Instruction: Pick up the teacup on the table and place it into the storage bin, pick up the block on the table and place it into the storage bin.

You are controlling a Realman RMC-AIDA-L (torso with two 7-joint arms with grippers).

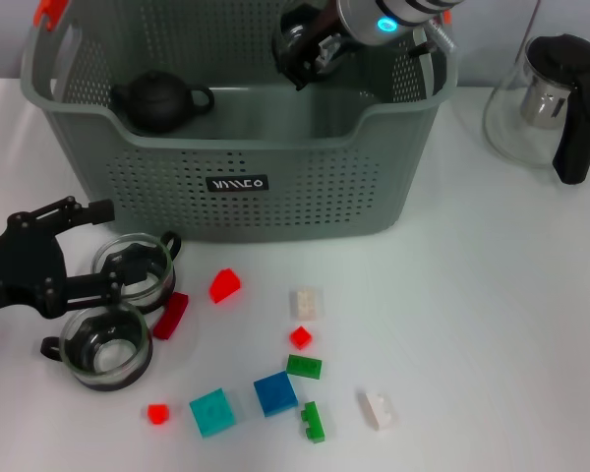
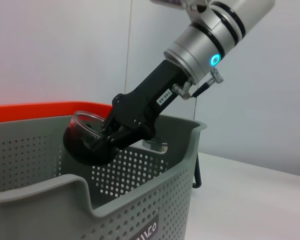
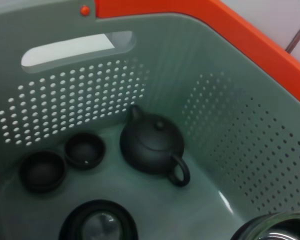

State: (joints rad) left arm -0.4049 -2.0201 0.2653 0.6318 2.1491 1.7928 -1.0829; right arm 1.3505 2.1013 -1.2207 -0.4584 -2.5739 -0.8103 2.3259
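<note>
Right arm (image 2: 225,37): silver cylindrical wrist, black ring bands, round cyan indicator light, small knurled metal knob on thin stem. Right tool (image 2: 117,135): matte black, tapered body, small white label with dark print. Left tool (image 1: 49,270): all black, open linkage frame, visible pivot screws.

Head looks down; wrists close on storage bin (image 1: 275,206)

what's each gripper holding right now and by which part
Right gripper holds a glass teacup by its handle, over the storage bin. Left gripper holds nothing.
</note>
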